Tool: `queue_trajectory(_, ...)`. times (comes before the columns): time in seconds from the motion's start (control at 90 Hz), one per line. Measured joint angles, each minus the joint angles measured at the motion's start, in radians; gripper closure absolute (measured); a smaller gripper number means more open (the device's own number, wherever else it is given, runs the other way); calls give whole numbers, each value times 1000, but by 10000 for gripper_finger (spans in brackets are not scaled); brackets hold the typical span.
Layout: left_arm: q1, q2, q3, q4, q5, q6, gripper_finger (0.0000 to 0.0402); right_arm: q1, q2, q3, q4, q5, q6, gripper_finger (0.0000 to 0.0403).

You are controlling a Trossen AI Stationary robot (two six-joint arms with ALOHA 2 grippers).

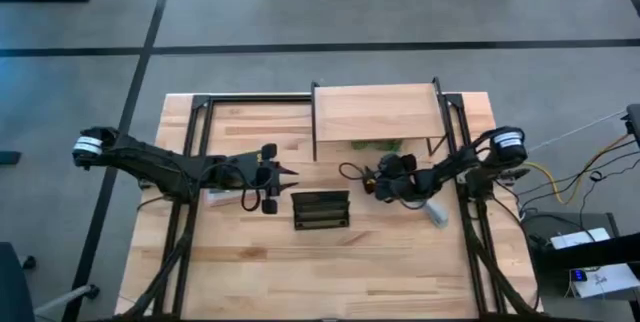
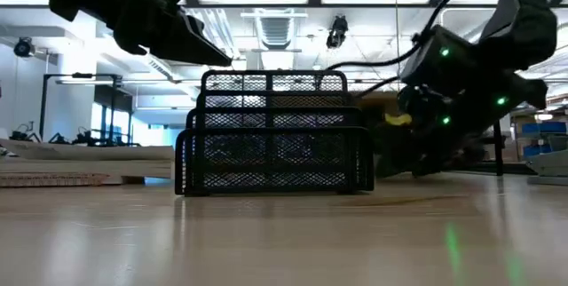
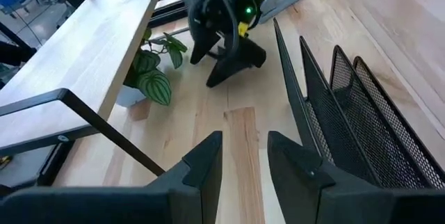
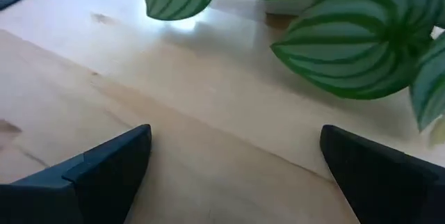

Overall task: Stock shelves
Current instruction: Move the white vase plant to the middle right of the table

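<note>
The right claw (image 1: 378, 184), jaws spread wide and empty, is nosing toward the striped-leaf plant (image 4: 334, 57) under the shelf (image 1: 378, 112), probably needing to straddle its pot squarely before closing.

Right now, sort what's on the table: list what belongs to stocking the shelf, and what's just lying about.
Part of the job:
- shelf, at the table's far edge
- potted plant, under the shelf
- right pincer, open, facing the plant
- left pincer, open, waiting beside the rack

Lying about:
- black wire rack, mid-table

The plant (image 1: 377, 145) sits under the shelf (image 1: 375, 110), behind the wire rack (image 1: 321, 210)
</note>
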Motion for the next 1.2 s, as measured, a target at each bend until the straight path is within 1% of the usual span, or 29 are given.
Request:
queue_trajectory(0.189,0,0,-2,5,0,1,303,-23,36,44,-4,3,12,3)
queue_trajectory(0.489,0,0,-3,8,0,15,303,-83,36,49,3,-24,19,3)
queue_trajectory(0.656,0,0,-3,9,0,26,303,-90,38,48,2,-6,-16,3)
queue_trajectory(1.0,0,0,-3,16,0,35,303,-146,43,46,29,3,-83,3)
queue_trajectory(1.1,0,0,-3,16,0,35,303,-165,79,46,85,25,-109,3)
queue_trajectory(1.2,0,0,-3,17,0,35,303,-183,140,50,191,52,-154,3)
